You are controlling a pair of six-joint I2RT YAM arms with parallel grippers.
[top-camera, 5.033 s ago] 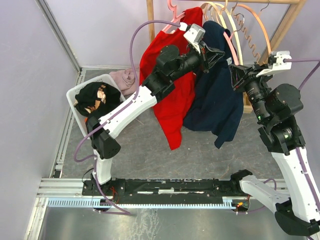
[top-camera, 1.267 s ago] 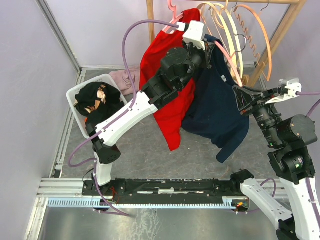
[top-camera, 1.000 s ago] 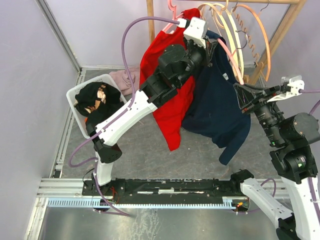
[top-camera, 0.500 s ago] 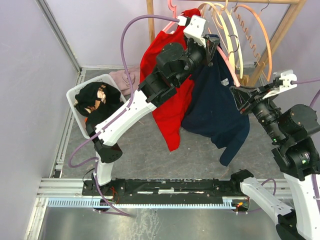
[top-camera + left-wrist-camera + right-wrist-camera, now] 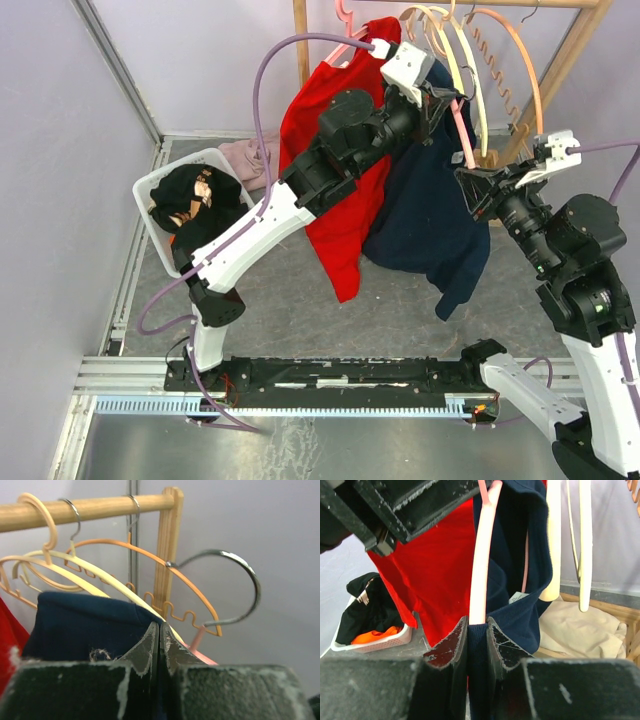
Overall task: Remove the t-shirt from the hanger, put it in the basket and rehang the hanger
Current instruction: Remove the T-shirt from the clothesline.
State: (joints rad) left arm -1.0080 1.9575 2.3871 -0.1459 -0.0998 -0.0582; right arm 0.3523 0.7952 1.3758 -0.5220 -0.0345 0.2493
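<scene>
A navy t-shirt (image 5: 430, 220) is held by my grippers with a pink hanger (image 5: 458, 125) whose hook is free of the wooden rail. My left gripper (image 5: 440, 100) is at the shirt's top by the hanger neck. In the left wrist view its jaws (image 5: 159, 632) are pressed together at the edge of the navy cloth (image 5: 85, 625), with the pink hanger (image 5: 200, 655) just behind. My right gripper (image 5: 472, 185) is shut on navy fabric at the lower end of the hanger arm. In the right wrist view the cloth (image 5: 480, 635) fills the gap between its jaws, under the pink arm (image 5: 482, 565).
A red t-shirt (image 5: 335, 150) hangs just left of the navy one. Cream and orange empty hangers (image 5: 500, 50) hang on the wooden rack (image 5: 560, 60). A white basket (image 5: 150, 190) of dark clothes stands at the left, a pink garment (image 5: 250, 155) behind it. Beige cloth (image 5: 580, 625) lies under the rack.
My right gripper has moved a little down and away from the rack with the navy cloth. My left gripper has moved up a little at the hanger top.
</scene>
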